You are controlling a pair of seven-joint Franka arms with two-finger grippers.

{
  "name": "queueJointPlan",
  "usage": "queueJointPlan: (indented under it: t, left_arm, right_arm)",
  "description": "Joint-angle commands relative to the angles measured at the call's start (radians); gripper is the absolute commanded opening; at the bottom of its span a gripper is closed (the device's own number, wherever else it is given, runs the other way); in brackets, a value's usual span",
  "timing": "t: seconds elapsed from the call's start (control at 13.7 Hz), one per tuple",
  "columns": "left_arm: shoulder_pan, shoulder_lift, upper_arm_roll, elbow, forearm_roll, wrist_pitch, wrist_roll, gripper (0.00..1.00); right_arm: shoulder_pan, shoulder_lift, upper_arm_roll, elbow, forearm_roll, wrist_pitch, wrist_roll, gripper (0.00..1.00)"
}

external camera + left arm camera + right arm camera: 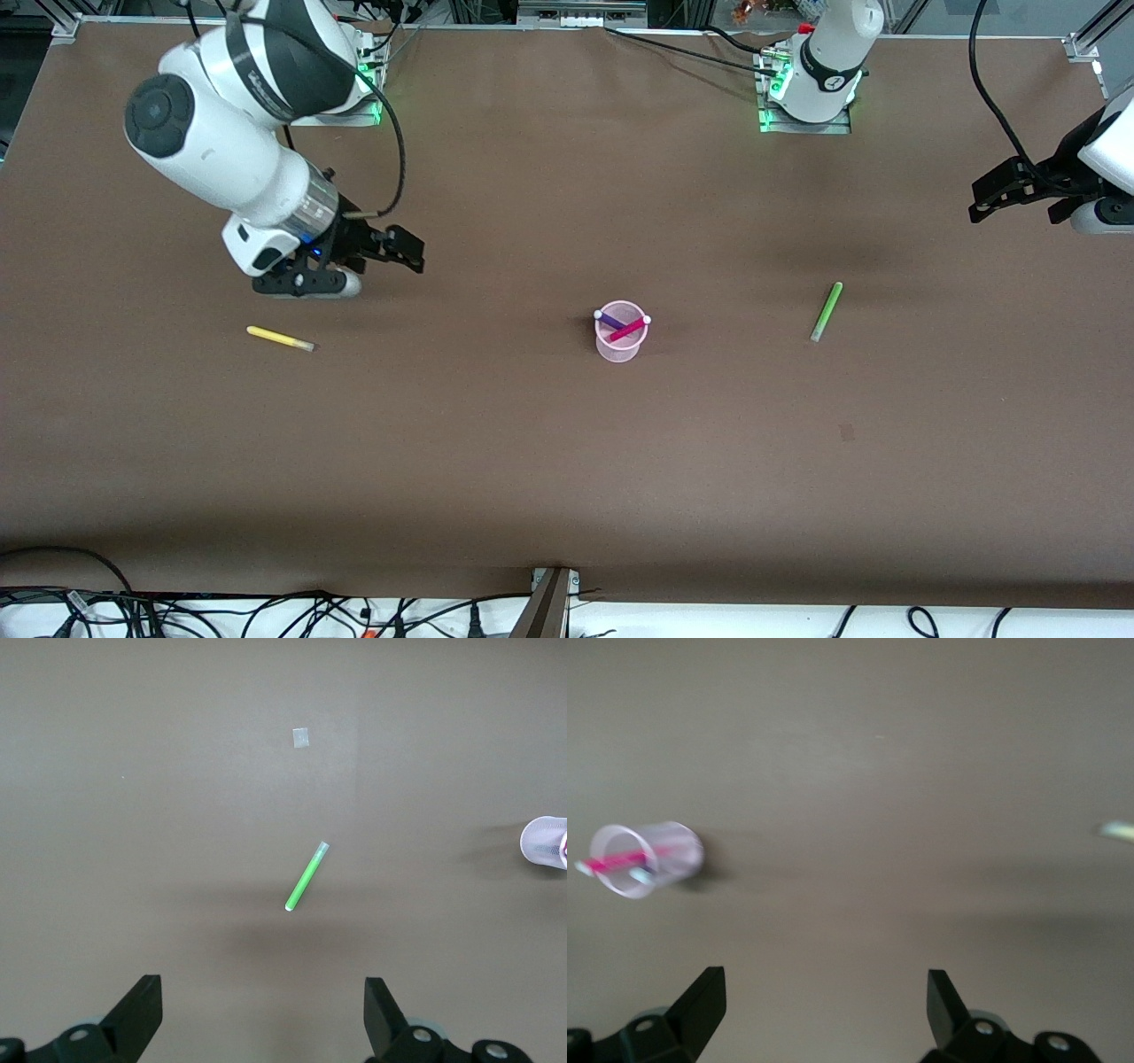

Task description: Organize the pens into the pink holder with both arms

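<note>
The pink holder (619, 333) stands upright mid-table with the purple pen (608, 320) and the magenta pen (630, 329) crossed inside it. The yellow pen (280, 338) lies flat toward the right arm's end. The light green pen (826, 312) lies flat toward the left arm's end. My right gripper (412, 252) is open and empty, over bare table beside the yellow pen. My left gripper (976, 204) is open and empty, over the left arm's end of the table. The left wrist view shows the green pen (306, 877) and the holder's edge (545, 842). The right wrist view shows the holder (673, 850).
The brown table (567, 478) is bare apart from these things. A small pale patch (846, 431) is on it, nearer the front camera than the green pen. Cables (266, 616) lie along the table's front edge.
</note>
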Motion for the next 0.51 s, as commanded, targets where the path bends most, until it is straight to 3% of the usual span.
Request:
queueJointPlan:
  t: [0.0,0.22,0.44]
  left_arm:
    - [0.007,-0.012,-0.010,-0.003,0.009,-0.008,-0.009,1.00]
    - [0.007,-0.012,-0.010,-0.003,0.009,-0.008,-0.009,1.00]
    - [0.005,-0.012,-0.010,-0.003,0.009,-0.008,-0.009,1.00]
  right_arm:
    - [-0.099,-0.077,0.050,-0.044,-0.110,-0.046,-0.143,1.00]
    - [-0.179,-0.084,0.060,-0.030,-0.179,-0.095,-0.292,1.00]
    - [-0.317,-0.083,0.170,0.001,-0.192,-0.129,-0.378,1.00]
